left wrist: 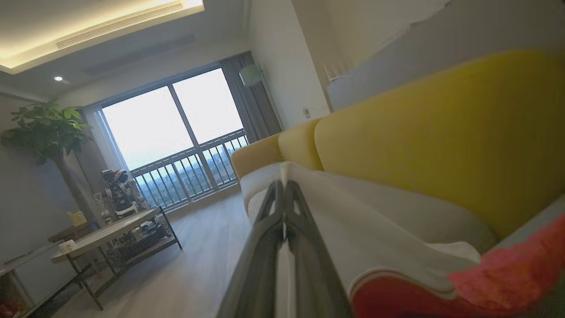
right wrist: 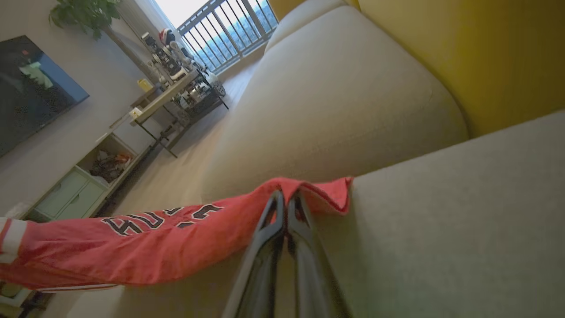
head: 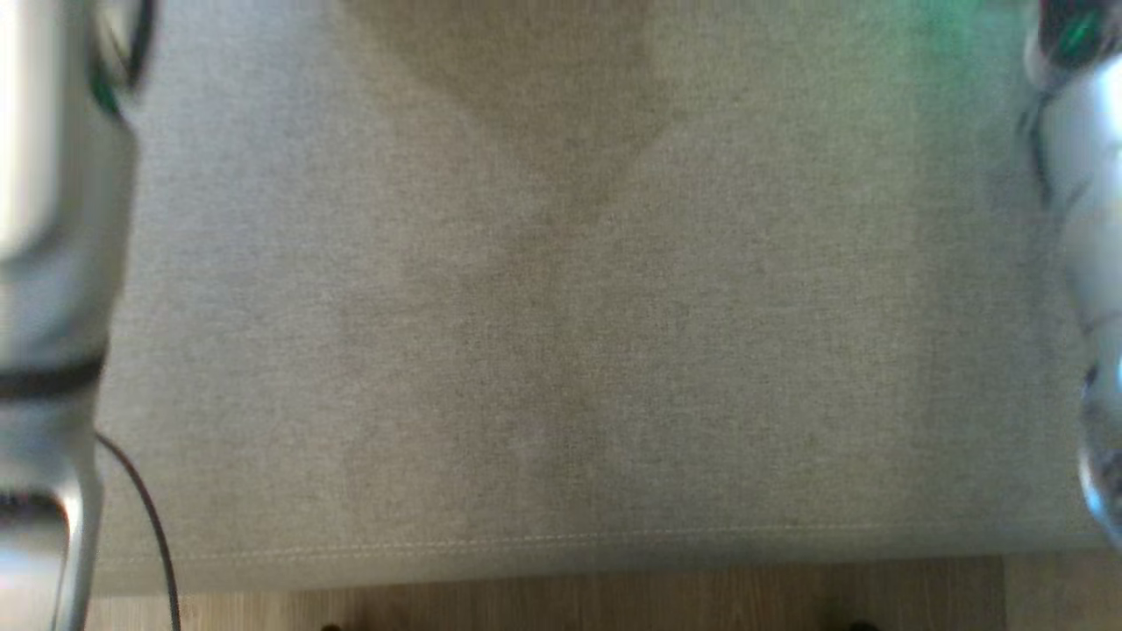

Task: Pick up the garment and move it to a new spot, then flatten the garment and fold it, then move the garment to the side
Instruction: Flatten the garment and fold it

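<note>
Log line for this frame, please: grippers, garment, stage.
left gripper: shut on garment edge | right gripper: shut on garment edge | garment: red, black lettering, drawn out by grey sofa seat | stage: held, not yet flattened

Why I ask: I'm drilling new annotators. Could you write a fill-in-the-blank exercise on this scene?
1. The right gripper is shut on a ____ garment.
2. The left gripper pinches a part of that garment that looks ____ there.
3. The sofa's backrest is ____ in colour.
Missing words: red; white; yellow.
</note>
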You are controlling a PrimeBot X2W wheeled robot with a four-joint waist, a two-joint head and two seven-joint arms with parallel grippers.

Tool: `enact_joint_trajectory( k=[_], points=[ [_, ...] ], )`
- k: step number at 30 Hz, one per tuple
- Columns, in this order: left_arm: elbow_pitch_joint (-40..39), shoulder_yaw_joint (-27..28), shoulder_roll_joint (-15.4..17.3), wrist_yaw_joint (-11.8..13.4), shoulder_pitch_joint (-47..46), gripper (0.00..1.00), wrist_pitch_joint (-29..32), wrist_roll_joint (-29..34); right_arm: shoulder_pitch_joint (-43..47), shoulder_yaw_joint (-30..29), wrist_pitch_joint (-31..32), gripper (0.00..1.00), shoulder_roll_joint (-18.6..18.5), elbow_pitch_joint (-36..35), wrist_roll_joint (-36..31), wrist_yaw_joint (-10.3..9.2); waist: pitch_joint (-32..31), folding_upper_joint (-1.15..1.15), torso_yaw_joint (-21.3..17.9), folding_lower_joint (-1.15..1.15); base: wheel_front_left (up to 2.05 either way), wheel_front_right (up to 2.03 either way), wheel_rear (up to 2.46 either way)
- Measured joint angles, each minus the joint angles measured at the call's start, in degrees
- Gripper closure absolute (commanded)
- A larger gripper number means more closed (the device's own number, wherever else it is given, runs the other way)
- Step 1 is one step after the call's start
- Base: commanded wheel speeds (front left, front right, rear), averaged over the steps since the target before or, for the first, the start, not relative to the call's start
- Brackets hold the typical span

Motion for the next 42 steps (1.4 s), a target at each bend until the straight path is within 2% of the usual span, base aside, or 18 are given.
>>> enact_joint_trajectory(
  k=[2, 8, 16, 22, 26, 30, 37, 42],
  points=[
    [-0.3, -0.8, 1.6, -1.4, 4.7, 1.00, 0.0, 0.2, 3.2, 0.9, 1.9, 1.00, 0.0, 0.6, 3.1, 0.00, -1.4, 0.00, 0.1, -0.01, 0.00, 0.00, 0.00],
    [-1.0, -3.0, 7.0, -3.3, 17.7, 1.00, 0.1, 2.4, 11.1, 5.1, 7.1, 1.00, -1.9, 0.8, 8.6, 0.00, -6.6, 0.00, 0.4, -0.01, 0.00, 0.00, 0.00],
    [-1.2, -7.3, 11.1, -5.6, 30.2, 1.00, 0.1, 2.8, 18.7, 10.4, 12.2, 1.00, -2.8, 2.7, 11.0, 0.00, -14.3, 0.00, 0.3, -0.01, 0.00, 0.00, 0.00],
    [-1.2, -11.3, 14.7, -6.2, 35.5, 1.00, 0.2, 5.0, 21.0, 14.3, 13.9, 1.00, -3.9, 3.3, 11.4, 0.00, -18.9, 0.00, -0.2, -0.01, 0.00, 0.00, 0.00],
    [-0.8, -12.4, 16.2, -6.4, 37.7, 1.00, 0.2, 5.7, 22.1, 16.1, 14.8, 1.00, -4.5, 3.7, 11.4, 0.00, -20.7, 0.00, -0.5, -0.01, 0.00, 0.00, 0.00],
    [0.3, -13.9, 17.6, -6.6, 40.4, 1.00, 0.2, 6.2, 23.6, 20.3, 16.9, 1.00, -5.3, 3.2, 10.4, 0.00, -22.5, 0.00, -0.8, -0.01, 0.00, 0.00, 0.00],
    [2.8, -16.2, 19.4, -7.0, 44.4, 1.00, 0.2, 5.8, 27.1, 25.5, 20.1, 1.00, -7.0, 2.2, 10.6, 0.01, -25.3, 0.00, -1.2, -0.01, 0.00, 0.00, 0.00],
    [3.1, -18.9, 20.7, -7.2, 47.1, 1.00, 0.3, 2.8, 29.5, 28.9, 23.4, 1.00, -7.9, 0.9, 12.0, 0.01, -27.5, 0.00, -1.5, -0.01, 0.00, 0.00, 0.00]
  ],
)
